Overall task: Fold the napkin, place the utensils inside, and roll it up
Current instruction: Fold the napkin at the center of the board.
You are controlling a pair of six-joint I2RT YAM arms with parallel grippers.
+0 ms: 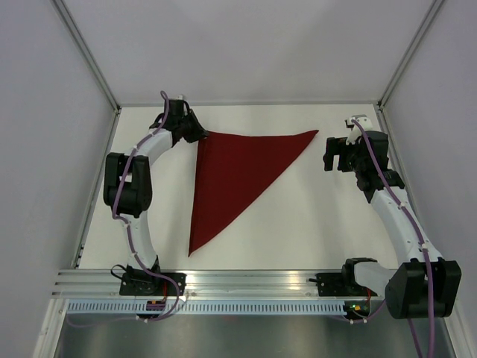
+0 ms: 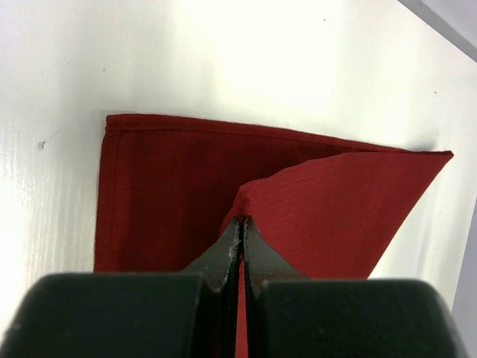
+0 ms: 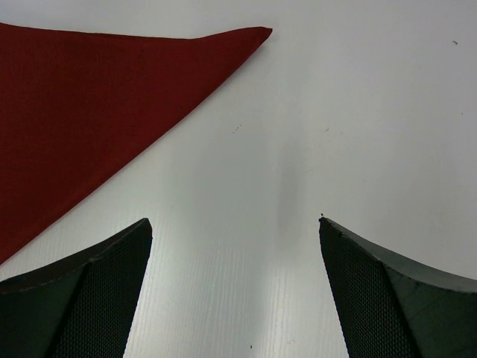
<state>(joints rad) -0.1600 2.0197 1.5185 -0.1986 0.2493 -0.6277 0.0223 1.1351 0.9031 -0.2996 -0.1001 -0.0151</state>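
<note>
The maroon napkin [image 1: 235, 175] lies folded into a triangle on the white table, with points at the far left, far right and near left. My left gripper [image 1: 200, 134] is at its far-left corner, shut on the top layer of the napkin [image 2: 313, 216], which is pinched and slightly lifted over the lower layer. My right gripper [image 1: 333, 153] is open and empty above bare table, just right of the napkin's right tip [image 3: 246, 36]. The fork is out of view.
White walls with metal corner posts [image 1: 86, 56] enclose the table on three sides. A slotted aluminium rail [image 1: 246, 287] runs along the near edge between the arm bases.
</note>
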